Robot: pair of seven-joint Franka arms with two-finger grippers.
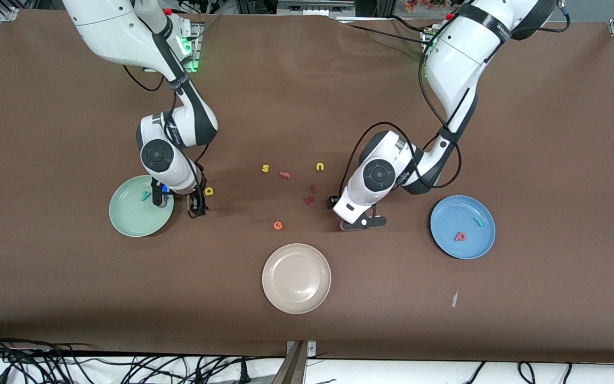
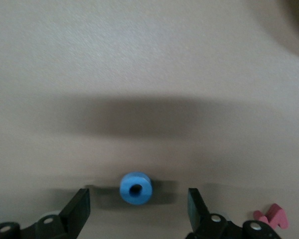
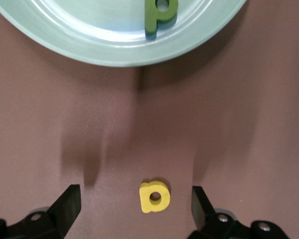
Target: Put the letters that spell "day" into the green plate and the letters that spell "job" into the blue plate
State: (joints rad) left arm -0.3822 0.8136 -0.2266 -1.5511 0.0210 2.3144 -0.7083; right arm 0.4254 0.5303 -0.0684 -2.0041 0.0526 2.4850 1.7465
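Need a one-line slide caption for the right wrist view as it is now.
Right gripper open over the yellow a on the table, beside the green plate holding the dark green d.

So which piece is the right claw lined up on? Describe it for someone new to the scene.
Find the green plate at the right arm's end of the table. Just beside it, toward the table's middle, the right claw hangs open over a yellow a lying on the mat. Unlike the green d, it lies outside the plate.

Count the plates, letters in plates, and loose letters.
Plates: 3, green plate, beige plate, blue plate.
Letters in plates: 4, teal y, green d, red b, teal j.
Loose letters: 8, yellow a, yellow s, yellow u, orange e, blue o, three reddish pieces.
Total: 15.
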